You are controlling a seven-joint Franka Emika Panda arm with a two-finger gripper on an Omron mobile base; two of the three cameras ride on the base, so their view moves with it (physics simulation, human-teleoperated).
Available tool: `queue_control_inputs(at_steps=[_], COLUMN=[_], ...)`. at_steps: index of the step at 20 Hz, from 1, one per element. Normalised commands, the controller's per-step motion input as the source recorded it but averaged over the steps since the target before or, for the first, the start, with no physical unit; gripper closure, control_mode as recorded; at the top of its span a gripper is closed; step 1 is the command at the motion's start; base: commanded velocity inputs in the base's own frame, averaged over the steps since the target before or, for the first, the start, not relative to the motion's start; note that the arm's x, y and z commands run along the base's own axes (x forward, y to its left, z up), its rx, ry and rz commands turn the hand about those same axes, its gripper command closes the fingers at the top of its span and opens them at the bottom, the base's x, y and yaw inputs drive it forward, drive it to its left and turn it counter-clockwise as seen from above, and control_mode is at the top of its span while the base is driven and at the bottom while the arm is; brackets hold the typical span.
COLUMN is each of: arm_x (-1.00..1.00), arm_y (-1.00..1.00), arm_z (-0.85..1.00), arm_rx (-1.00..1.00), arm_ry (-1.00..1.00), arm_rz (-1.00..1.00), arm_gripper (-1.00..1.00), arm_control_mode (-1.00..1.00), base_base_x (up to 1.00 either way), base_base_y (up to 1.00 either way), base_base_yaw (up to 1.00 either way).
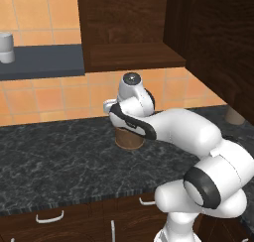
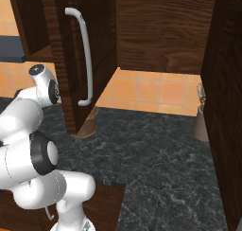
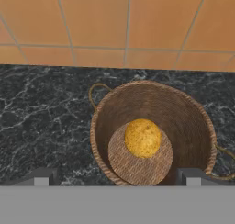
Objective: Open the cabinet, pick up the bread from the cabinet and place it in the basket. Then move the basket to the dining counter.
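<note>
The golden bread lies on the woven bottom of the round brown basket, whose rope handles loop out to the left and right. The basket stands on the black marbled counter against the orange tiled wall. My gripper hangs above it, open, its dark fingertips wide apart and holding nothing. In the left base view the basket is partly hidden under my forearm. The dark wood cabinet stands open; its door, with the silver bar handle, swings out and covers part of the basket.
A beige utensil holder stands on the black counter at the right by a tall dark wood panel. A grey shelf with a white object hangs at the left. Lower drawers run below the counter edge.
</note>
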Motion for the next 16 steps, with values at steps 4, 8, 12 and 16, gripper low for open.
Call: queue_control_inputs(at_steps=[4,8,12,16], arm_x=[0.0,0.02,0.11,0.11], arm_y=[0.0,0.18,0.04,0.0], arm_z=[-0.1,-0.33,-0.69,-0.58], arm_rx=[-0.1,-0.08,-0.13,-0.13], arm_ry=[0.19,0.34,0.23,0.11], arm_rz=[0.47,0.29,0.02,0.0], arm_gripper=[-1.0,-1.0,-1.0,-1.0], arm_control_mode=[-1.0,-1.0,-1.0,-1.0], base_base_x=[0.0,0.0,0.0,0.0], base_base_y=[0.0,0.0,0.0,0.0], base_base_yaw=[0.0,0.0,0.0,0.0])
